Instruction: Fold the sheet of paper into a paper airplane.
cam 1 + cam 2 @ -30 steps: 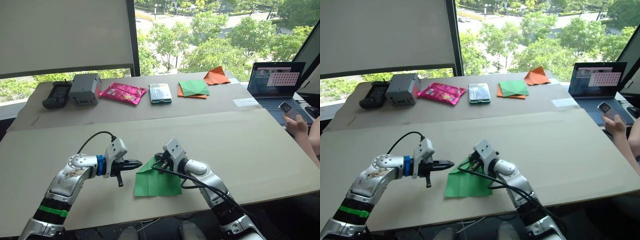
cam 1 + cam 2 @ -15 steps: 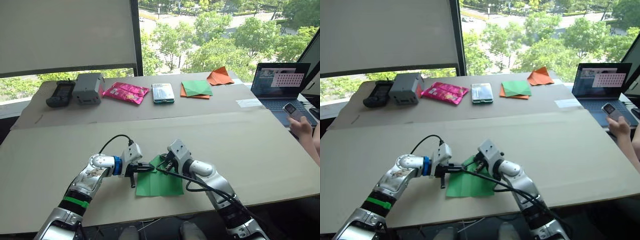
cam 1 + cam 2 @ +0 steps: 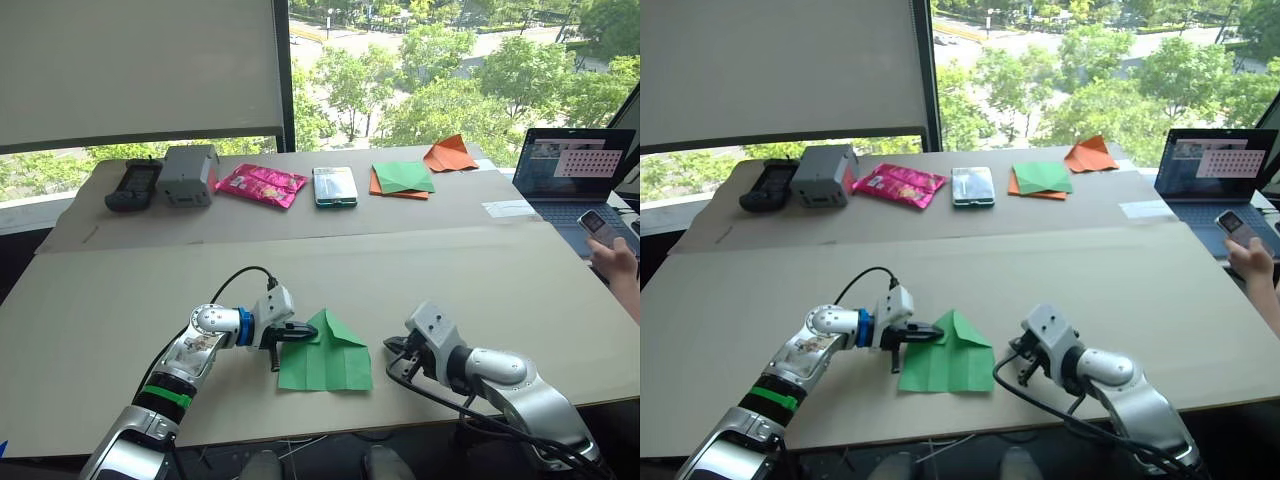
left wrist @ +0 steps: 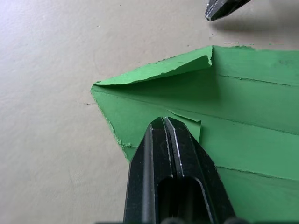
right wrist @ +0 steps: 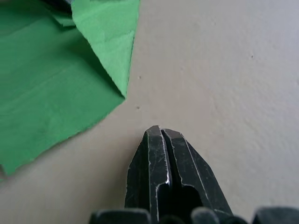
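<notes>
thin bright green creased sheet of paper (image 3: 325,353) lying on the beige cardboard tabletop (image 3: 500,290), left claw (image 3: 303,333) closed and pressing its folded corner, right claw (image 3: 392,347) closed, empty, moving just beside it

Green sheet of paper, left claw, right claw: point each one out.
sheet of paper (image 3: 325,365): left eye view, on its flat middle.
left claw (image 3: 308,333): left eye view, at its shut fingertips on the paper.
right claw (image 5: 160,131): right wrist view, at its shut fingertips.
</notes>
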